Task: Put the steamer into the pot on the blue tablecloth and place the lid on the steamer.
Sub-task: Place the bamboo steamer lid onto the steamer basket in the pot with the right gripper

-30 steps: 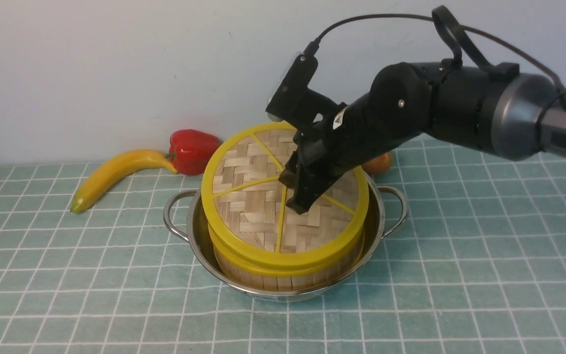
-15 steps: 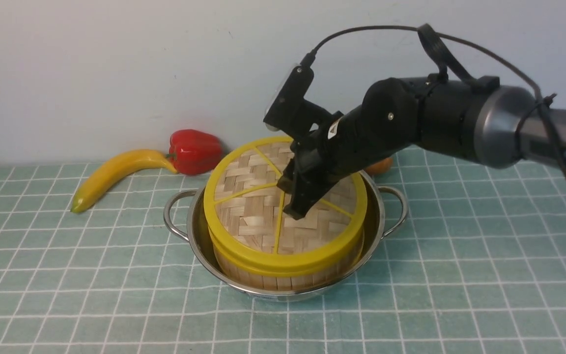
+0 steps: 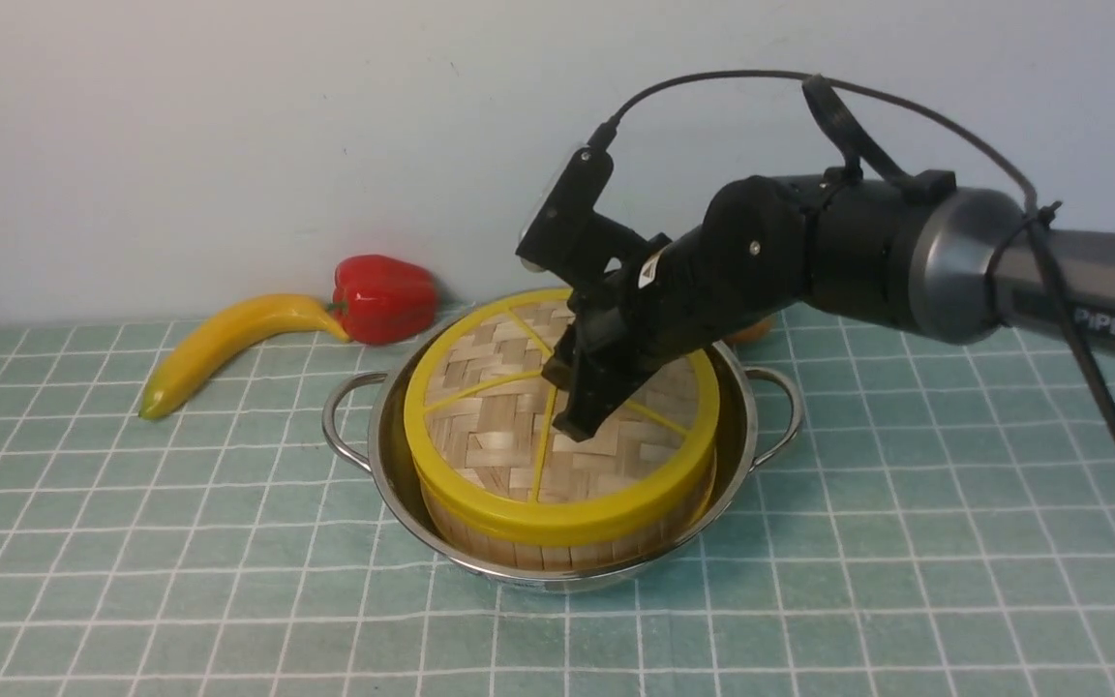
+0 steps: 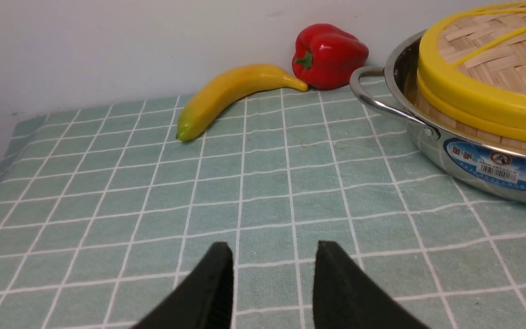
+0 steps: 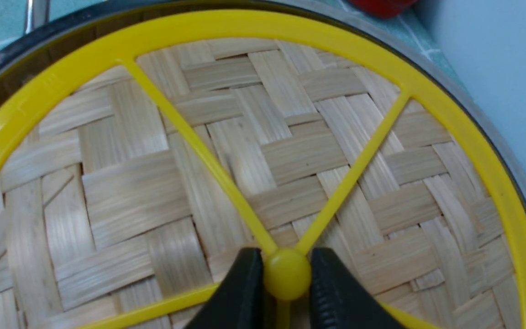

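Evidently the right gripper, its fingers pinching the lid's knob, could leave the lid tilted on the steamer at frame centre if it lets go early (left gripper idle, fingers apart, holding nothing).

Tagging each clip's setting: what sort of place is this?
Probably a staged kitchen-style tabletop against a plain wall: a checked blue tablecloth, a steel pot holding a bamboo steamer, and a banana beside a red pepper.

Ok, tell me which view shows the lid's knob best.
The right wrist view: the knob fills the near foreground, pinched between the right claw's fingers. In the front view that claw hides it; the left wrist view cuts it off.
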